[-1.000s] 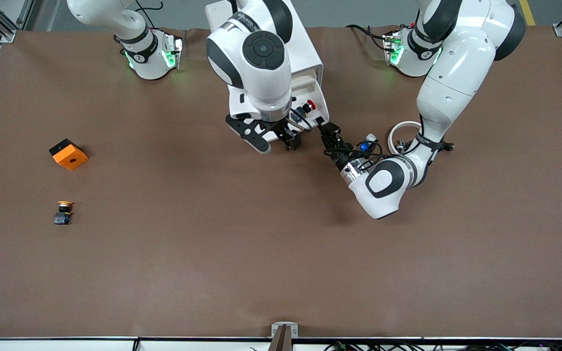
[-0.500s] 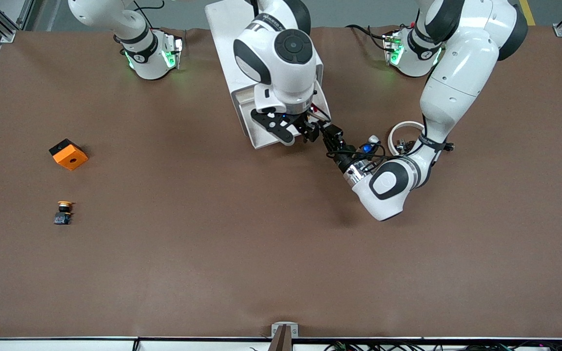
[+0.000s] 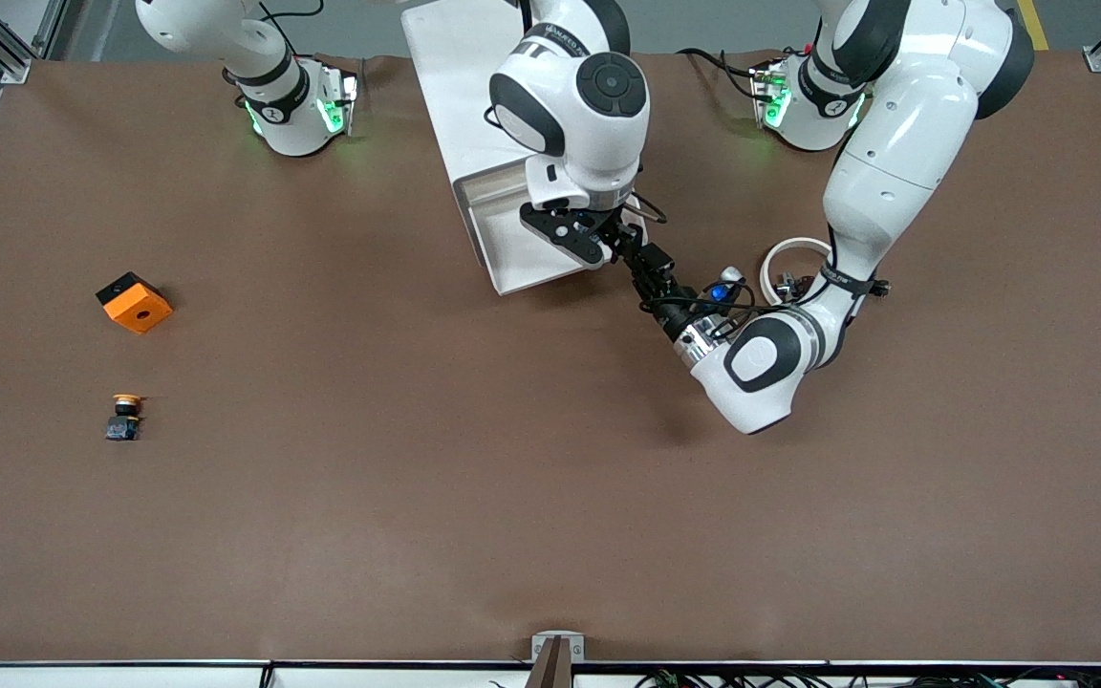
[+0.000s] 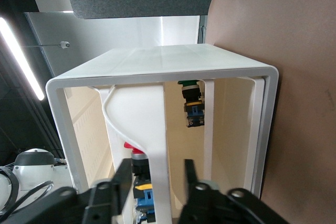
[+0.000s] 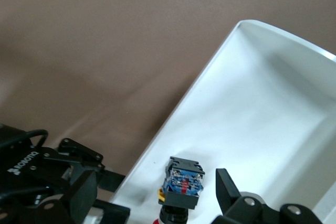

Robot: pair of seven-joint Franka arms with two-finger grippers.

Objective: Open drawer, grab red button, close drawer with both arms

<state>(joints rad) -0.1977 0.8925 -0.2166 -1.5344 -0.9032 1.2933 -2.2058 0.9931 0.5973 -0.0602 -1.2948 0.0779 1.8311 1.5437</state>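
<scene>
From the front camera, the white cabinet stands between my two bases with its one drawer pulled out toward the camera. My left gripper sits at the drawer's front, at the corner toward the left arm's end of the counter. I judge it is placed there to steady the drawer while the other arm reaches in. My right gripper hangs over the open drawer, and its wrist hides the button from this camera. Well apart, toward the right arm's end, lie one orange box and, nearer the camera, one yellow-capped button. One white ring lies beside my left forearm.

In the left wrist view, my left gripper's fingers stand apart on either side of the drawer's handle. They are released, not clamping it. The red-capped button shows just inside the drawer. One green-capped button sits on the cabinet shelf below the drawer. That makes three buttons in all.

In the right wrist view, the button lies on the drawer floor just beside my right gripper's finger. The right gripper is spread wide and holds nothing. I judge it is lined up to close on the button.
</scene>
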